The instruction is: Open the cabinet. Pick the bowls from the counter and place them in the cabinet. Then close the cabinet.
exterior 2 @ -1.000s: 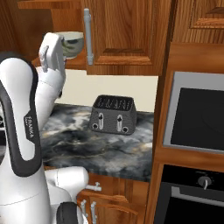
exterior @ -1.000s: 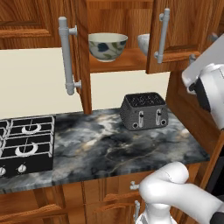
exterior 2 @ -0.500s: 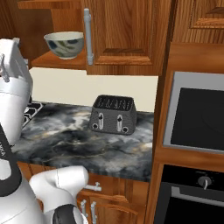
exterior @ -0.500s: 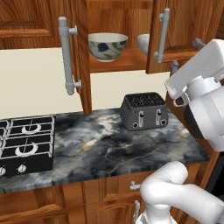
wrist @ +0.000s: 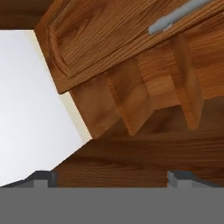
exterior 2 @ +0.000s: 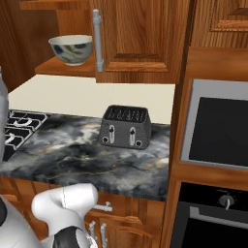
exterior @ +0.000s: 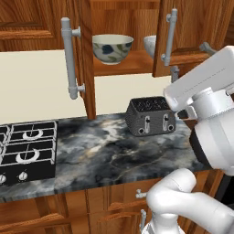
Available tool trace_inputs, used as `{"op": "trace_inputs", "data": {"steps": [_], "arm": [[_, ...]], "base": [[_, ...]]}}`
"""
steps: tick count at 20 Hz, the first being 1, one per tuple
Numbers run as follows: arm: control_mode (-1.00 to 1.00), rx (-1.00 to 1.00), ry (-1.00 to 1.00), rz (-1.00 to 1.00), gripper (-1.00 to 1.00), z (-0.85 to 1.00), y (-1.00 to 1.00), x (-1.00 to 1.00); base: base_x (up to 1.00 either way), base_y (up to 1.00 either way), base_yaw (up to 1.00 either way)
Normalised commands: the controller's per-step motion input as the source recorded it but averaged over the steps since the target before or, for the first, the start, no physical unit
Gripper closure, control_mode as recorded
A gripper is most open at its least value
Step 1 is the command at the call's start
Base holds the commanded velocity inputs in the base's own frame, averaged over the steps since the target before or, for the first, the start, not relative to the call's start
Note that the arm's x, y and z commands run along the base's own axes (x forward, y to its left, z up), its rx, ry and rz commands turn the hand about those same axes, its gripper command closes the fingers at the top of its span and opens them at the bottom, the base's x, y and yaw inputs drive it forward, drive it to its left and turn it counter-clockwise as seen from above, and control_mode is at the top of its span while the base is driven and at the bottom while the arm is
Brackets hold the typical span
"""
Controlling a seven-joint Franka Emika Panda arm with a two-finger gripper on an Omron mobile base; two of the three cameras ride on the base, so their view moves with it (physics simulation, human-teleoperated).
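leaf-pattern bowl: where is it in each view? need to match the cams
Left base view: leaf-pattern bowl top centre, on the cabinet shelf between the two open doors.
Right base view: bowl upper left, on the same shelf, left of the door handle.
Hand view: not in it; wooden cabinet panels and a silver handle there.
Shared landmark: the toaster on the counter, below and right of the bowl.

Glossy white arm (exterior: pixel 215 119), rounded segments
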Motion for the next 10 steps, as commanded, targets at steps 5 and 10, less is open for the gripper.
{"op": "trace_inputs", "data": {"steps": [5, 10], "arm": [[-1.0, 0.25, 0.37, 0.02, -1.0, 0.03, 0.43, -0.65], [-1.0, 0.33, 0.32, 0.0, -1.0, 0.17, 0.31, -0.76]], "base": [[0.0, 0.0, 0.0], [0.0, 0.0, 0.0]]}}
